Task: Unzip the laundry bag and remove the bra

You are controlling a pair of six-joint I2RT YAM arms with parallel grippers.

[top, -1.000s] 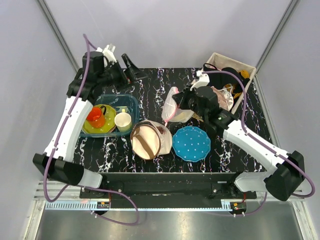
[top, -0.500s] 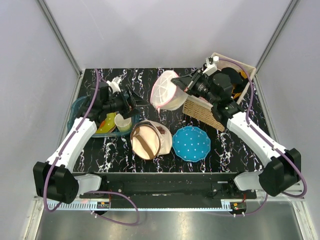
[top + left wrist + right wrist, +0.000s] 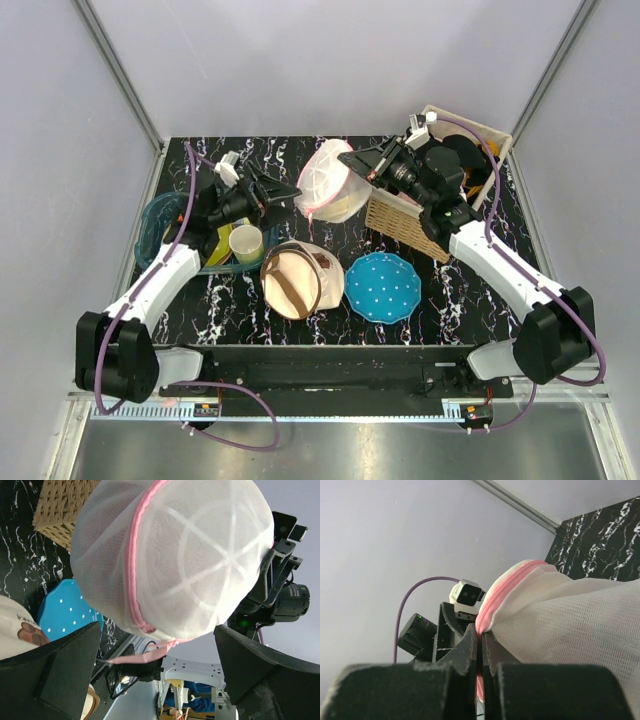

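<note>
The right gripper (image 3: 481,639) is pinching the pink zippered rim of the laundry bag (image 3: 326,182), its fingers (image 3: 462,647) pressed together on the fabric. It is holding the bag in the air over the back middle of the table (image 3: 300,150). The white mesh dome is bulging toward the left gripper (image 3: 156,630), which is facing it with its jaws standing wide apart. In the left wrist view the bag is sitting between the two fingers. From above, the fingertips are lying just beside the bag's left side, and whether they are touching it cannot be told. A wicker basket (image 3: 405,222) is sitting just right of the bag, under the right arm. Nearer the front, a blue dotted plate (image 3: 383,287) and a beige canvas bag (image 3: 300,278) are lying side by side, and a pale cup (image 3: 246,242) is standing beneath the left arm.
</note>
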